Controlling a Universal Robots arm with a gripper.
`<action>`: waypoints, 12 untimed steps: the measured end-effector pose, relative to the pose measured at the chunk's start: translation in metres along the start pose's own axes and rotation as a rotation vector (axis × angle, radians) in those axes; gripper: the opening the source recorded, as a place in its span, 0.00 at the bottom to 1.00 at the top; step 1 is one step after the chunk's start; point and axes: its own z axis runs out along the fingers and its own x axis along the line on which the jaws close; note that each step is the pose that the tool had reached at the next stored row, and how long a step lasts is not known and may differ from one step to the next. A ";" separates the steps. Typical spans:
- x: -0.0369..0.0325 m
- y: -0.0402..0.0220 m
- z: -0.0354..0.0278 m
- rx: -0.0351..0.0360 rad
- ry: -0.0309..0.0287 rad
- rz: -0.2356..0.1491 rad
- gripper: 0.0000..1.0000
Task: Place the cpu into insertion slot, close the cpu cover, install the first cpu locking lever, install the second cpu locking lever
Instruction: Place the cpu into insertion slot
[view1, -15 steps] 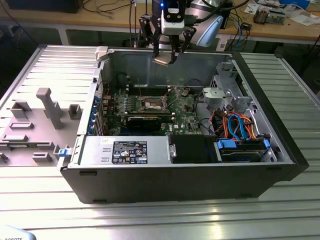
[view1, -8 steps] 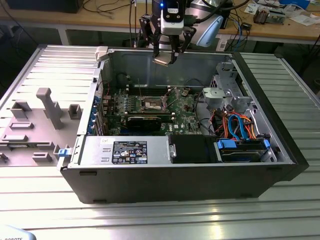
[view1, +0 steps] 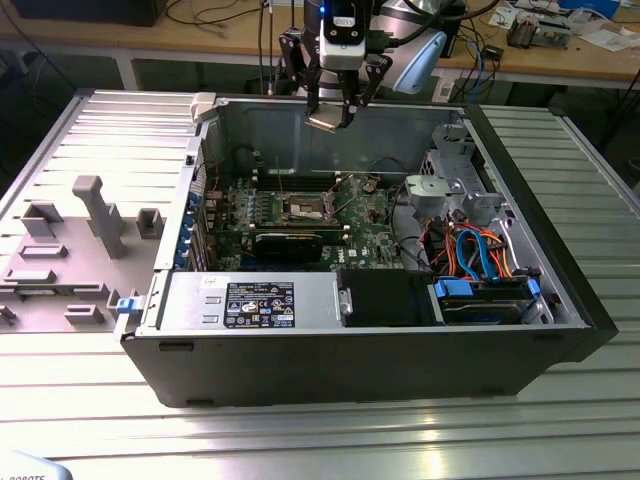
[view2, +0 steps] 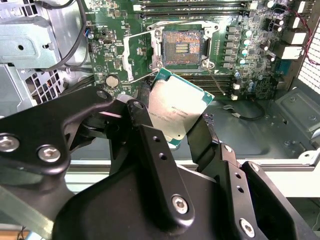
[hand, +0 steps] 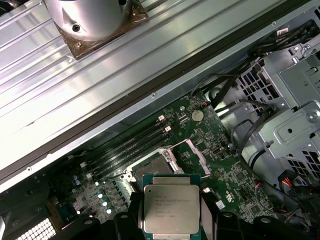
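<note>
Your gripper (view1: 331, 115) hangs over the open computer case (view1: 350, 350), up near its back wall and well above the green motherboard (view1: 375, 240). The fingers (view2: 136, 111) are clamped on the cpu (view2: 177, 107), pinching it by two opposite edges. Its silver top faces the camera in both wrist views, and it's a bit tilted in the second one. The insertion slot (view2: 182, 46) sits bare down below, dark centre with the contacts showing. The cpu cover (view2: 128, 57) looks flipped up along one side of the slot, so it's open. In the exterior view the slot is just behind the black graphics card (view1: 290, 243). The case rests on the ribbed metal desk (view1: 300, 430).
</note>
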 end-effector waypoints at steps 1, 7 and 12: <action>0.0000 0.0000 0.0000 0.0000 0.0000 0.000 0.54; 0.0000 0.0000 0.0000 -0.0001 0.0000 0.000 0.54; 0.0003 -0.0002 0.0001 -0.0001 -0.0012 0.014 0.54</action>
